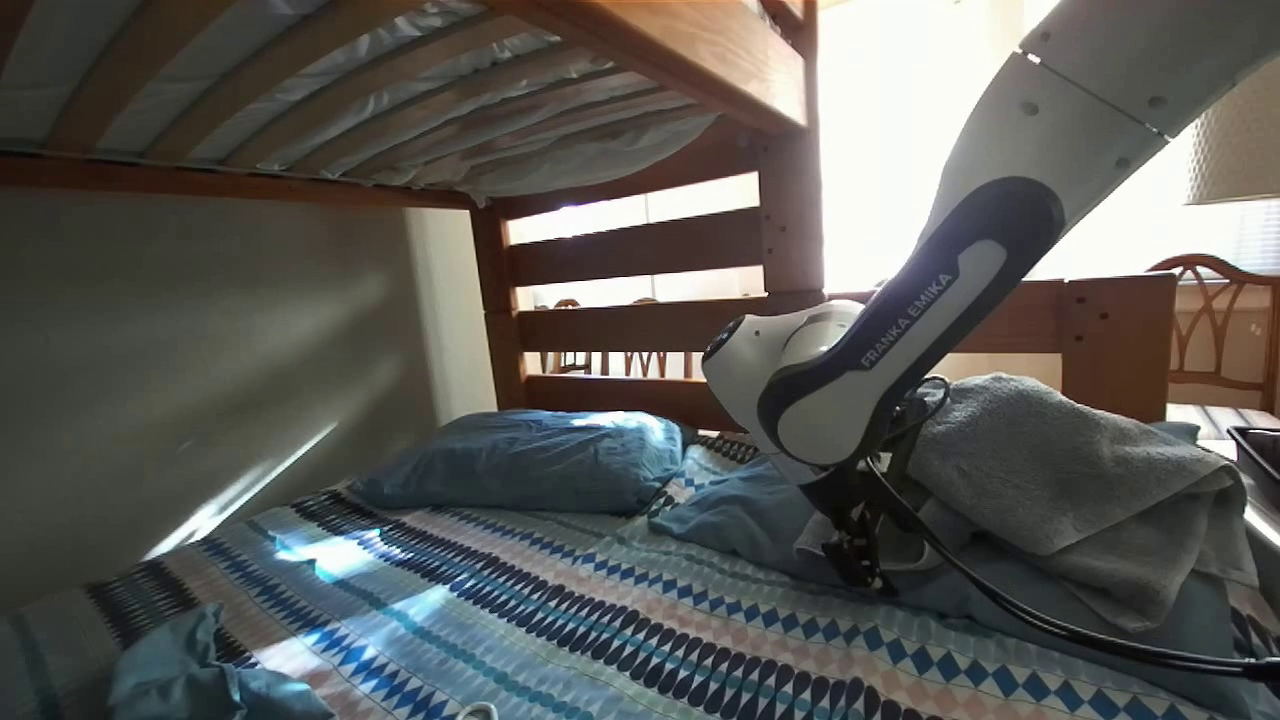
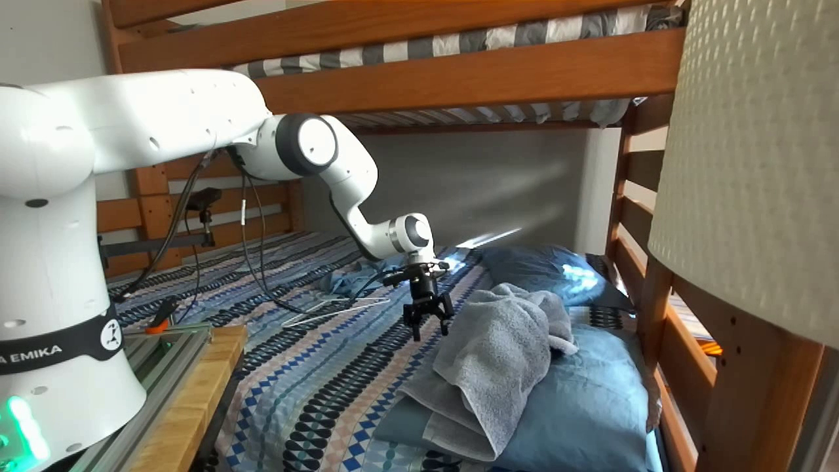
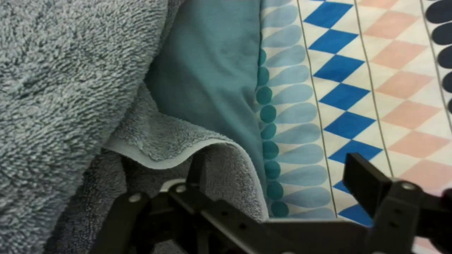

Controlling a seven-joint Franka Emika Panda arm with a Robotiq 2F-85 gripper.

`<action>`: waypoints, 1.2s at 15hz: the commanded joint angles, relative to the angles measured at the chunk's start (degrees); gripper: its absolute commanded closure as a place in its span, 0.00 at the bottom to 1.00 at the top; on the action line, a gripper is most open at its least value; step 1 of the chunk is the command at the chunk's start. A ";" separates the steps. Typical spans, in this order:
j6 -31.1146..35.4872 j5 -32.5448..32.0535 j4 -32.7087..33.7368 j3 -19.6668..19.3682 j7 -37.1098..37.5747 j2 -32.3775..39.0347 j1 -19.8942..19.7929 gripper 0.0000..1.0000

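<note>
While the gripper [image 2: 431,330] stands wide, we mind the towel [image 2: 501,341]

Because the wrist view shows the fingers [image 3: 365,183] spread well apart with nothing clasped between them, we have room to choose our bite. The grey towel lies rumpled over a blue pillow [image 2: 590,393], beside the patterned bedding [image 3: 344,95]. Near one finger we see the towel's curled hem [image 3: 169,163]; the opposite finger stands over the bedding, and whether either touches cloth we cannot tell. To take hold well, we judge, we should bring the loose fold fully between the fingers, deep enough that the thick pile won't slip. We'd keep off the pillow beneath, since its fabric could get pinched along. We'd also watch the cable [image 1: 1060,634], which runs close by the towel in an exterior view and might drag on it.
</note>
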 commanded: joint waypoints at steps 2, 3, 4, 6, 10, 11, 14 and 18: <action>-6.62 -1.19 13.70 -3.51 0.55 9.22 2.08 0.00; -7.05 -2.04 14.71 -3.22 0.95 9.86 1.83 0.00; -7.48 -1.98 16.36 -3.54 0.78 10.89 1.88 0.00; -8.37 -1.90 19.41 -3.84 0.38 12.71 1.80 0.11; -7.32 -3.08 15.54 -3.86 1.20 10.09 1.95 0.49; -7.35 -3.23 15.51 -3.89 1.25 10.01 1.93 0.56; -7.40 -3.36 15.42 -3.99 1.34 9.93 1.83 0.77; -7.40 -3.22 15.40 -3.94 1.42 9.93 1.60 1.00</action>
